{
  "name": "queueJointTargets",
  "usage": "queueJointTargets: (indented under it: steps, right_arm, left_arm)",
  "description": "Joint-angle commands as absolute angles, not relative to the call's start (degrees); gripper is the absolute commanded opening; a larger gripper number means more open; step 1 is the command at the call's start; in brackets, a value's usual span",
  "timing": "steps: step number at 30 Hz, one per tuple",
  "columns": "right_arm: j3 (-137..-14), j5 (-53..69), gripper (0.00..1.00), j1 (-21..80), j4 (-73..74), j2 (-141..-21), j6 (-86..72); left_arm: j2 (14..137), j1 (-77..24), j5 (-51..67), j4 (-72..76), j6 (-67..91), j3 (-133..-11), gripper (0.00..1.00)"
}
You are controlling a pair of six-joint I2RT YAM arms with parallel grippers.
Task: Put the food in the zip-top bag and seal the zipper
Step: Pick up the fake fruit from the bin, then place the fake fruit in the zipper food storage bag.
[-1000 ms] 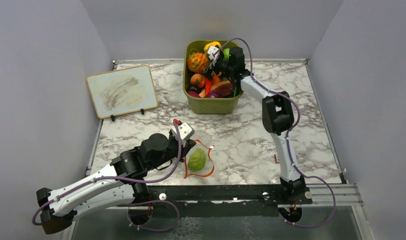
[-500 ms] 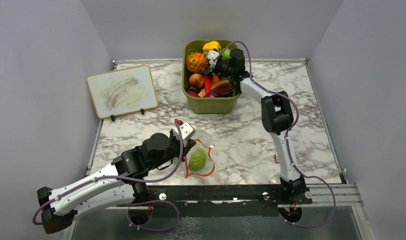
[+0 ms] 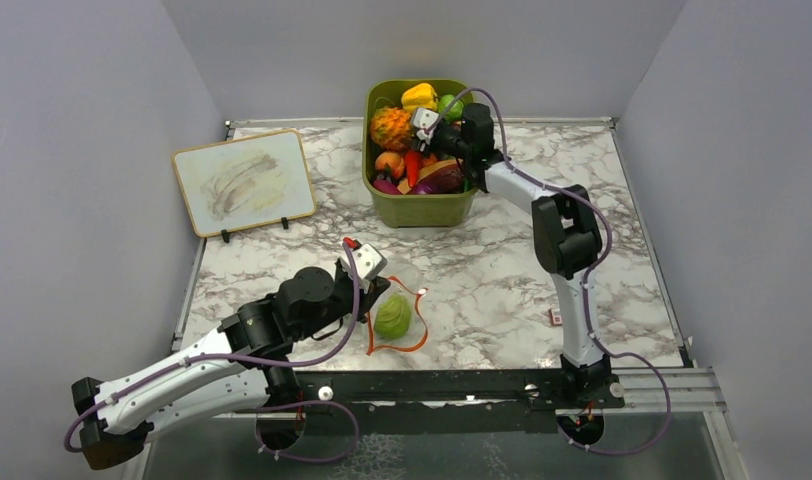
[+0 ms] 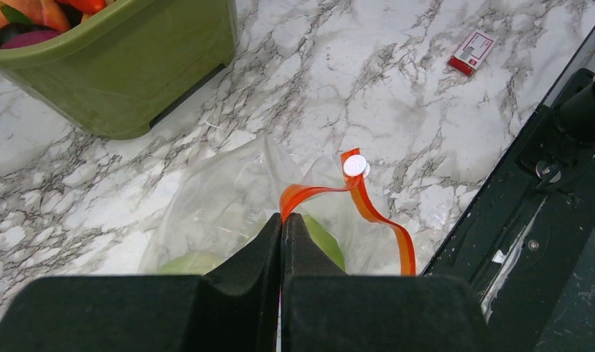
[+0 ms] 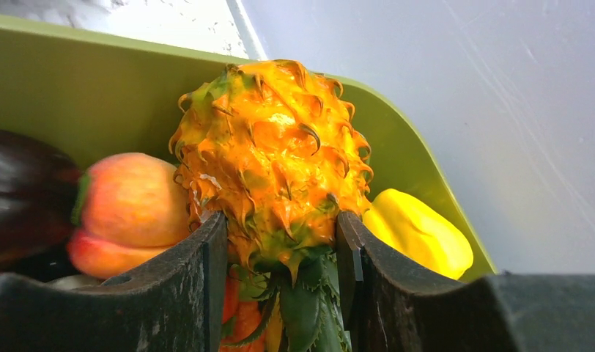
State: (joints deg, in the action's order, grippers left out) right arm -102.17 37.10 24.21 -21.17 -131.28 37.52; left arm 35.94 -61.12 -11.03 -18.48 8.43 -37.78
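Marble tabletop (image 3: 482, 280), 6 o'clock: zip-top bag (image 4: 228, 198), one cabbage ball (image 3: 393, 318) in, zipper (image 4: 368, 213) unsealed, pinched by left gripper (image 4: 282, 227). 12 o'clock bin (image 3: 422, 210): right gripper (image 5: 280, 220) clamping orange bumpy fruit (image 5: 272, 147), unbagged.

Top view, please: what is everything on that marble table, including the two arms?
bin: one, olive-green, far middle.
bumpy fruit: one, orange, in the bin.
peach, pepper: one each, orange-pink and yellow, either side of it.
zip-top bag: one, clear, near edge.
zipper strip: one, orange-red, along the bag's mouth.
green ball: one, light green, inside the bag.
whiteboard: one, white, far left.
card: one, red-white, near right.
left gripper: shut on the zipper strip.
right gripper: shut on the bumpy fruit.
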Motion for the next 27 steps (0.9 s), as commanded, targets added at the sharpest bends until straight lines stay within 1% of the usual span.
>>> queueJointTargets:
  steps: [1, 7, 14, 22, 27]
  right_arm:
    - [-96.7, 36.4, 0.13, 25.6, -24.9, -123.4, 36.8]
    - [-89.1, 34.8, 0.12, 26.5, -27.0, -115.6, 34.2]
    - [-82.9, 32.6, 0.1, 27.5, -24.9, -106.5, 25.3]
    - [-71.0, 28.9, 0.08, 28.1, -25.2, -93.5, 12.2]
    - [-62.3, 28.4, 0.08, 29.4, -21.8, -84.2, 8.9]
  left_arm:
    - [35.1, -60.7, -12.1, -17.0, 8.0, -37.4, 0.0]
    - [34.9, -60.7, -11.9, -17.1, 8.4, -37.5, 0.0]
    - [34.1, -60.7, -13.3, -17.6, 8.7, -37.8, 0.0]
    - [34.4, -60.7, -16.0, -17.8, 10.4, -39.2, 0.0]
    - [35.4, -60.7, -18.7, -18.2, 11.6, -40.4, 0.0]
